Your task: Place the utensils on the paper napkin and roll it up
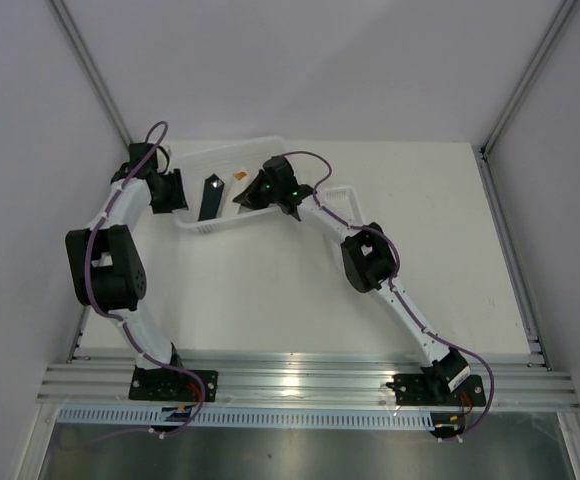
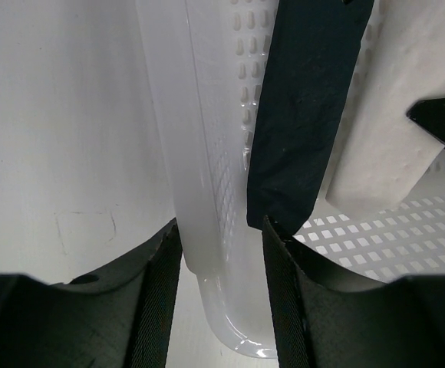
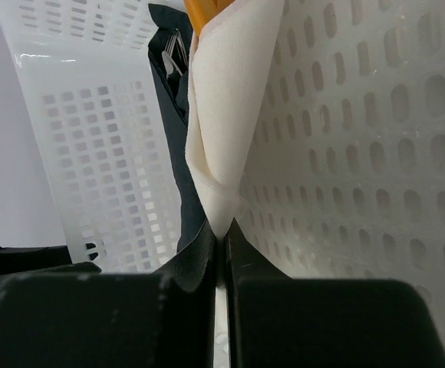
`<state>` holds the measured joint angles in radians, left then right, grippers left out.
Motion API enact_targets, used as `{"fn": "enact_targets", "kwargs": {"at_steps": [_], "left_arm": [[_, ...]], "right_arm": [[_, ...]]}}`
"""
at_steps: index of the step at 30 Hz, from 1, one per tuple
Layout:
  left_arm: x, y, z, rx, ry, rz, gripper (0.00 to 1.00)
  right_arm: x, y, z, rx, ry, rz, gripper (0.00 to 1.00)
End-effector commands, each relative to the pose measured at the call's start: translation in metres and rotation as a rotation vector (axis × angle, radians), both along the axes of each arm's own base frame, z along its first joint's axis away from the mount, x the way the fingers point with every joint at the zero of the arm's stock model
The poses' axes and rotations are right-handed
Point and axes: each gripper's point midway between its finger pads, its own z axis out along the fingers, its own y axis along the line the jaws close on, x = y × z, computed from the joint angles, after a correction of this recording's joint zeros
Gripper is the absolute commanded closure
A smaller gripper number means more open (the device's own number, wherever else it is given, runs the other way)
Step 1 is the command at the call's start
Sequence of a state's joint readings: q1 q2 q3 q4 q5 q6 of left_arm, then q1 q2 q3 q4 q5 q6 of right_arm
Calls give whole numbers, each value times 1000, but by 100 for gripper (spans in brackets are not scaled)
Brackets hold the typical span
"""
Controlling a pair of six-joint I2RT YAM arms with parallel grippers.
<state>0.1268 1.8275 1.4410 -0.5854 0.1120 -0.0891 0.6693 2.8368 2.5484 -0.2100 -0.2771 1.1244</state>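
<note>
Pinching a corner of the paper napkin (image 3: 222,115), the right hand (image 3: 221,234) is clenched tight. The sheet is soft, white and folded, and it lies inside the slotted basket (image 3: 360,153) of glossy white plastic. An orange utensil (image 3: 201,11) peeks out behind the napkin's top edge; which one I cannot tell. A dark folded napkin with silver cutlery in it lies in the basket too. The left hand (image 2: 221,226) straddles the basket's smooth rounded rim, one finger on each side. The basket sits at the back of a plain white table (image 1: 270,290) enclosed by white panels (image 1: 270,60).
</note>
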Motion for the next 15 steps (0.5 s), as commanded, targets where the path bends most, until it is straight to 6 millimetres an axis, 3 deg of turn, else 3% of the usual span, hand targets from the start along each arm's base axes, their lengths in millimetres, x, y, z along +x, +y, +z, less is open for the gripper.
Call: {"fn": "enact_targets", "kwargs": {"at_steps": [1, 6, 9, 15], "left_arm": [[6, -13, 4, -37, -17, -23, 50], [9, -16, -1, -39, -5, -31, 48], [8, -20, -2, -42, 1, -38, 57], [0, -22, 2, -41, -8, -40, 63]], "right_arm": [[-4, -18, -59, -93, 105, -27, 100], [1, -22, -52, -108, 82, -34, 100], [2, -24, -51, -109, 83, -37, 95], [11, -31, -53, -134, 77, -90, 86]]}}
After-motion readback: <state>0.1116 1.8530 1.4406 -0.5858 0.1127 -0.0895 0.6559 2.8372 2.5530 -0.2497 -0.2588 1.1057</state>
